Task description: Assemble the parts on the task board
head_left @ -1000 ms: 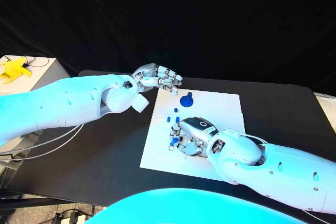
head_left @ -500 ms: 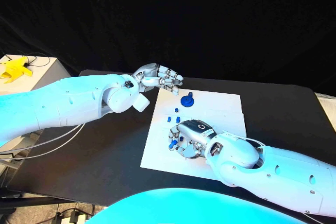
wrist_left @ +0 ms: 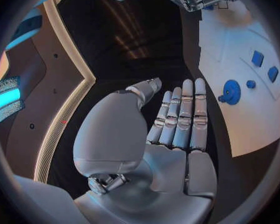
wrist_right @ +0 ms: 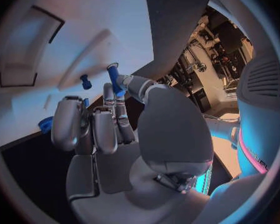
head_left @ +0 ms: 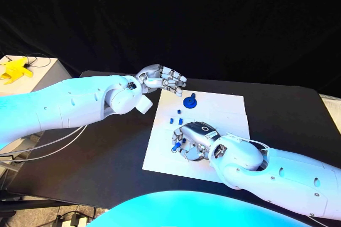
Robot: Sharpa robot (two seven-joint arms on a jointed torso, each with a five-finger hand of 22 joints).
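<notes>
no readable text or labels

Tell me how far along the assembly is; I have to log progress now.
Done: hard to confirm; a blue gear sits at the far end of the task board. In hand: the right hand pinches a small blue peg above the board. Left: four small blue parts lie loose near it. The left hand hovers open at the board's far corner.

Your right hand (head_left: 193, 141) covers part of the task board (head_left: 220, 113), so whatever sits under it is hidden. Small blue parts (head_left: 175, 120) by it are too tiny to ID; right arm is cut off at pic's edge.
</notes>
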